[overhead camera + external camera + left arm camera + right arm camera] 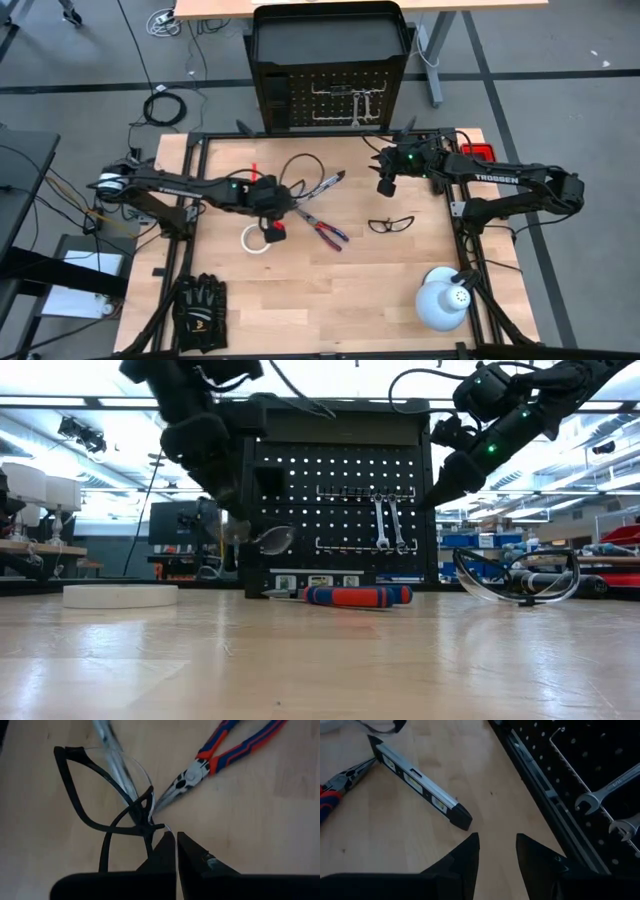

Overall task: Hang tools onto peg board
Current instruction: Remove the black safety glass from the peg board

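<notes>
My left gripper [176, 839] is shut on a pair of black-framed glasses [105, 795], just above the table's middle left [272, 200]. Below it on the wood lie red-and-blue-handled pliers [323, 228], a slim level bar [325, 186] and a white tape roll [254, 238]. A second pair of glasses [390, 224] rests on the table to the right. Two silver wrenches [390, 520] hang by their ring ends from a rail on the peg board [340, 480]. My right gripper [497, 850] is open with nothing between its fingers, above the table beside the board [386, 184]. My left gripper pinches a thin end of the black frame [160, 826], close to where the two temple arms cross, at its fingertips. The fingers slant down from the table's left. The glasses hang clear of the table, with one lens [270, 540] showing beside the fingertips.
Black gloves [200, 305] lie at the near left corner and a white dome lamp [443, 300] at the near right. A red box [478, 150] sits at the far right by the board. Bare wood lies in the near middle.
</notes>
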Robot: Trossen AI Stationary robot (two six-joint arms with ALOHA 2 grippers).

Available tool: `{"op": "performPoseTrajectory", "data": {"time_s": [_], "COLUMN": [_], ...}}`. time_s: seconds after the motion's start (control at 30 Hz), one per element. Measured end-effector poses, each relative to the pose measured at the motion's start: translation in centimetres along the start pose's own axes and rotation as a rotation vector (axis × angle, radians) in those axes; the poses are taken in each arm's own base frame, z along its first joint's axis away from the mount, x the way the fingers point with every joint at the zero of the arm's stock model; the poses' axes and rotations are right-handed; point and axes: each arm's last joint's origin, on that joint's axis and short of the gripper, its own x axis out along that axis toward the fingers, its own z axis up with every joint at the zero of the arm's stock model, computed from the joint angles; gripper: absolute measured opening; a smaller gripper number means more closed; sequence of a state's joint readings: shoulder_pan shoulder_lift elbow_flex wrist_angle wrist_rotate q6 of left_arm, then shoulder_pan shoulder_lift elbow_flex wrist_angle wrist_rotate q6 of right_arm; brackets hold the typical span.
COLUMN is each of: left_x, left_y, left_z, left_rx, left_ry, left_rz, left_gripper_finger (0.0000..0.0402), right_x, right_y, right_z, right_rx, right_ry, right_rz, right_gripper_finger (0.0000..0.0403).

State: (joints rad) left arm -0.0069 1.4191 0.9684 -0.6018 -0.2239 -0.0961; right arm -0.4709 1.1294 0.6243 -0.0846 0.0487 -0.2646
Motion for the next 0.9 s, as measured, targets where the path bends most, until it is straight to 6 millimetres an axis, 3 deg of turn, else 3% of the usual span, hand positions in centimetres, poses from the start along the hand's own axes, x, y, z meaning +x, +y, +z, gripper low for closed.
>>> {"op": "performPoseTrajectory", "data": {"time_s": [0.2, 0.4, 0.6, 0.9], "left_x": [0.2, 2.0, 3.1, 2.7], "left_y": [0.2, 0.0, -0.2, -0.5], "left_z": [-2.4, -4.5, -5.5, -5.8], "left_rx": [-0.22, -0.421, -0.502, -0.373], "left_ry": [-0.02, -0.004, -0.031, -0.028], "left_rz": [-0.004, 0.008, -0.016, -0.035], "left_gripper_finger": [0.0, 0.0001, 0.0007, 0.0144], "right_x": [0.0, 0.0, 0.0, -0.1], "right_y": [0.1, 0.0, -0.1, 0.6], "right_z": [0.2, 0.5, 0.9, 1.3], "right_rx": [0.021, 0.048, 0.055, 0.112], "right_ry": [-0.022, -0.062, -0.098, -0.126], "right_rz": [0.029, 0.02, 0.028, 0.052], "right_gripper_finger": [0.014, 0.014, 0.014, 0.014]}}
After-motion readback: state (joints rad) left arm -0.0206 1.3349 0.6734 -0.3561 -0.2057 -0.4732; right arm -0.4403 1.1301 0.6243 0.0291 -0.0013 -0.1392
